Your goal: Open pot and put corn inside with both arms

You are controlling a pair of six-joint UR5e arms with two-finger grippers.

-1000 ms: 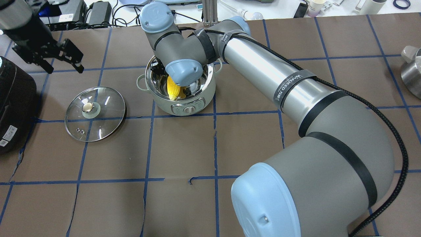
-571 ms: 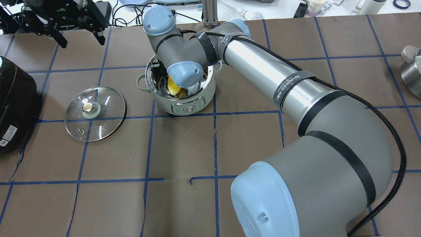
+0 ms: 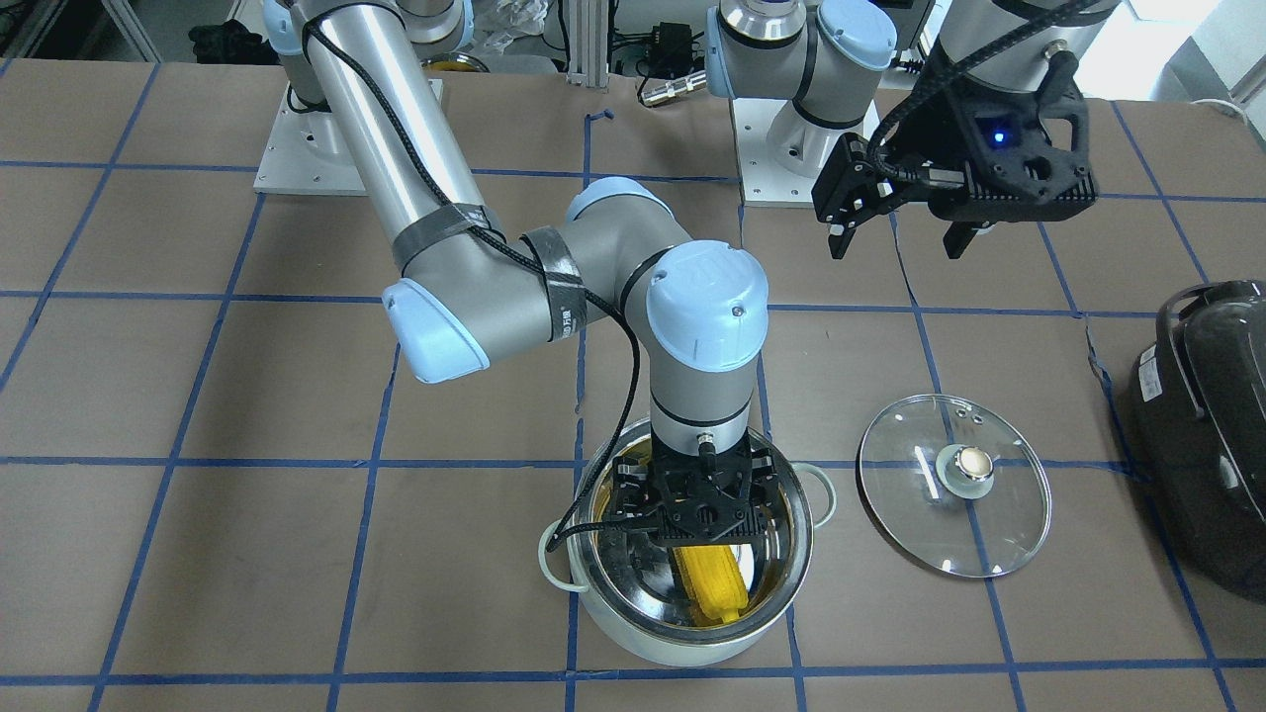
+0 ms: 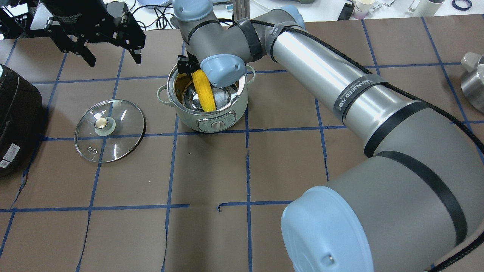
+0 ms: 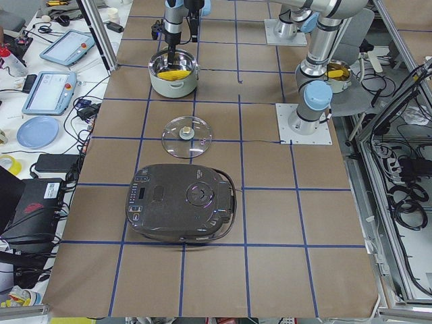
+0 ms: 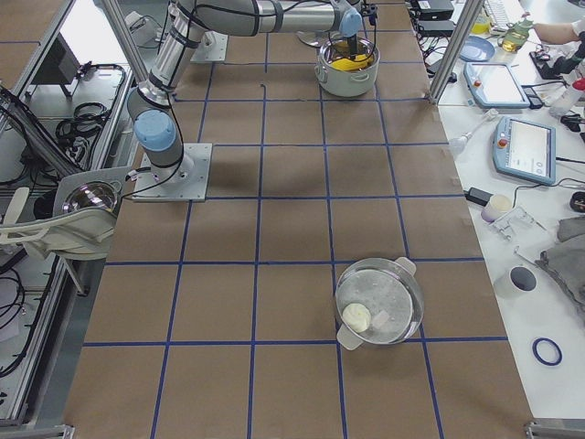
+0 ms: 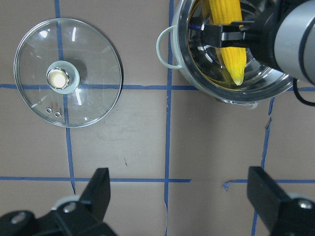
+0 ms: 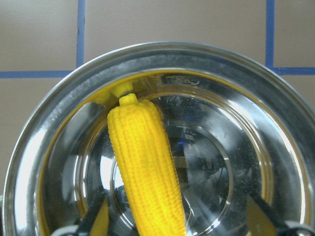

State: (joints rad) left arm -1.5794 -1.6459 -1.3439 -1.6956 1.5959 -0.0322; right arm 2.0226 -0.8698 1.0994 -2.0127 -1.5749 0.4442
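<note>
The pot (image 4: 223, 113) stands open at the far middle of the table, and also shows in the front-facing view (image 3: 633, 633). The yellow corn (image 4: 204, 93) lies inside it, leaning on the steel wall (image 3: 710, 585) (image 8: 142, 172). My right gripper (image 3: 692, 514) hangs just above the pot's mouth, open, with its fingers (image 8: 98, 219) wide on either side of the corn and not touching it. The glass lid (image 4: 117, 139) lies flat on the table left of the pot (image 7: 83, 54). My left gripper (image 4: 115, 61) is open and empty, raised beyond the lid and left of the pot (image 3: 895, 247).
A dark grey rounded appliance (image 4: 15, 121) (image 3: 1207, 435) sits at the left edge, near the lid. Another steel pot (image 4: 474, 87) stands at the right edge (image 6: 379, 302). My right arm (image 4: 340, 98) stretches across the table's right half.
The right gripper has let go of the corn and lifted a little; the corn now rests in the pot. The left gripper has moved up and to the right, toward the pot.
</note>
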